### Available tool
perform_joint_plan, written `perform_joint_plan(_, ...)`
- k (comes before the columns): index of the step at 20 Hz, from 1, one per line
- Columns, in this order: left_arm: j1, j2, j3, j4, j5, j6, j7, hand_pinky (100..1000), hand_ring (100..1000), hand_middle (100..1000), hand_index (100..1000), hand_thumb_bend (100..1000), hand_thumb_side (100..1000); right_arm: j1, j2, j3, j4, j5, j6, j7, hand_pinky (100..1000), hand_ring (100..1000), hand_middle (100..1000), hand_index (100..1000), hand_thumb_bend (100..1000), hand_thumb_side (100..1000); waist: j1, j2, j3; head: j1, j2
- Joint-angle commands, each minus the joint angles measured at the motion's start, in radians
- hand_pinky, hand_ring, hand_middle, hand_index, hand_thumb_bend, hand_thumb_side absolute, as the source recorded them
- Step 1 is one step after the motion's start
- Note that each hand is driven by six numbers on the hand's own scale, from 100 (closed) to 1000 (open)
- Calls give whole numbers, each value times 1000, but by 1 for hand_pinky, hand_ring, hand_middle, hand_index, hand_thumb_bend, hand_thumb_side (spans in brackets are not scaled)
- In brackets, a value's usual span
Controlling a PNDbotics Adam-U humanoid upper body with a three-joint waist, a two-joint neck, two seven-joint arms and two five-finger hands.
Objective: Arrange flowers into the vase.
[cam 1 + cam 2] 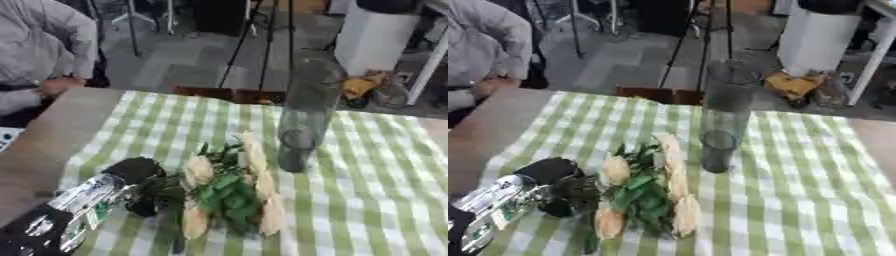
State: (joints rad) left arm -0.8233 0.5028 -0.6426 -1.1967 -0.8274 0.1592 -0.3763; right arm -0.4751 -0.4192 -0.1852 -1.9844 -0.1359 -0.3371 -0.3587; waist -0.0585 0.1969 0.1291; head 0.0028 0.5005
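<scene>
Fingers of my left hand (144, 192) are dark and blurred where they meet the leafy bunch, so I cannot tell whether they are curled round the stems or only lying against them. My left arm (66, 212) comes in from the lower left corner, silver and black, and ends at the left edge of the flowers (232, 187).

Those flowers lie flat on the green-and-white checked cloth (367, 200) that covers the counter (52, 135). They are pale cream blooms, several of them, spread around a clump of green leaves (642, 195); some blooms point toward the far side, others toward me. One long pale bloom (254, 152) reaches up toward the vase.

My target, the vase (724, 117), stands upright just beyond the bunch and a little to its right, tall, clear and greyish. No flower stands in it. Its base sits on the cloth, near the topmost bloom but apart from it.

My right hand shows in neither view.

At the far left edge a person in a grey sleeve (48, 45) rests their hands in their lap, beyond the edge of the counter, well apart from the flowers.
</scene>
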Motion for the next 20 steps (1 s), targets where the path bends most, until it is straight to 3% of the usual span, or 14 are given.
perform_joint_plan(1,3,18,-12,-1,12,-3,-4,100,100,100,131,157,395,-7,-20,-11,-16,-10,2,-1,754,830,832,857,100,1000,0,-13,1,-3,0)
perform_joint_plan(5,-4,38,-22,-44,30,9,-30,100,100,100,119,138,440,-2,-19,-11,-16,-9,6,-1,755,831,833,857,100,1000,4,-19,9,-8,9)
perform_joint_plan(10,-10,81,-35,-110,48,41,-55,100,100,100,118,173,708,1,-20,-10,-16,-8,8,-1,755,831,832,857,100,1000,11,-28,17,-15,19)
perform_joint_plan(15,-28,123,-40,-177,36,75,-95,100,100,100,120,102,653,6,-22,-8,-16,-7,11,0,755,831,832,858,100,1000,21,-38,30,-21,25)
perform_joint_plan(20,-39,160,-26,-231,29,103,-120,100,100,100,117,100,644,5,-25,-5,-16,-9,10,1,754,831,832,858,100,1000,25,-44,34,-33,31)
